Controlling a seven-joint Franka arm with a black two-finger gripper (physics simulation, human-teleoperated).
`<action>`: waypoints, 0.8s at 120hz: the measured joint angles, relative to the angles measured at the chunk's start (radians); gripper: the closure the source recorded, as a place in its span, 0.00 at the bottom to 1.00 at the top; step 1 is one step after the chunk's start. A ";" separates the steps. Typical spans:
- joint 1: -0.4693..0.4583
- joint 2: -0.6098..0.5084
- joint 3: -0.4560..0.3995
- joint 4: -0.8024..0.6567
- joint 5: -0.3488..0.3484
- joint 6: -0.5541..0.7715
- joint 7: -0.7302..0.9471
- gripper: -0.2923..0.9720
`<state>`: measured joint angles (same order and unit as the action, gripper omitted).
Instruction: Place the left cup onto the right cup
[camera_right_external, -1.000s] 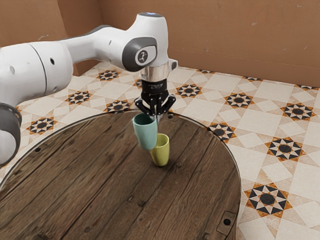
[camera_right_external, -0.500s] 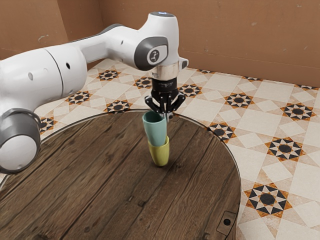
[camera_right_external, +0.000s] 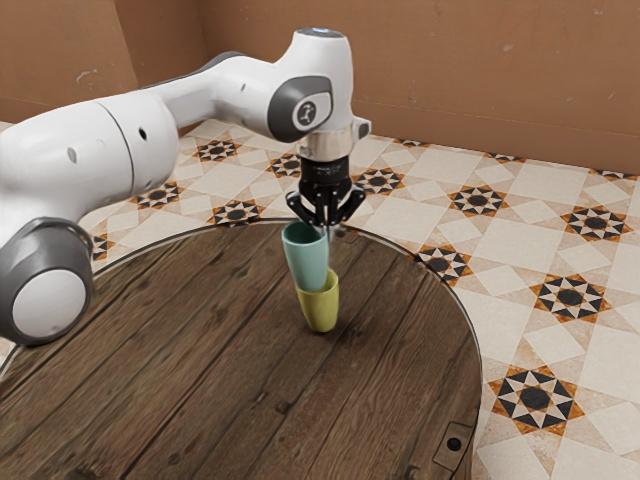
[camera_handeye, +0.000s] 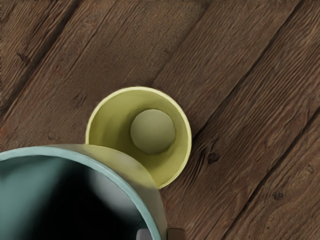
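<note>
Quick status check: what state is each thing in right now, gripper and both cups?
gripper: shut on the teal cup's rim.
teal cup: held, tilted, base at the yellow cup's mouth, not released.
yellow cup: upright on the table, mouth up.

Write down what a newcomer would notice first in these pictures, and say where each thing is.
The eye goes first to the teal cup, tilted, its base dipping into the mouth of the yellow cup, which stands upright near the middle of the round wooden table. Next comes the black gripper, pinching the teal cup's rim from above, at the end of the big white arm that enters from the exterior view's left.
</note>
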<state>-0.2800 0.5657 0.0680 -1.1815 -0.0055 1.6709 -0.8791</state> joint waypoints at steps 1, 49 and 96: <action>0.000 0.000 0.000 0.000 0.000 0.000 0.000 0.85; 0.027 0.011 -0.004 0.030 0.000 -0.001 0.011 0.85; 0.016 0.074 -0.008 0.115 0.000 -0.013 0.018 0.85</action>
<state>-0.2638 0.6395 0.0599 -1.0661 -0.0055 1.6576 -0.8613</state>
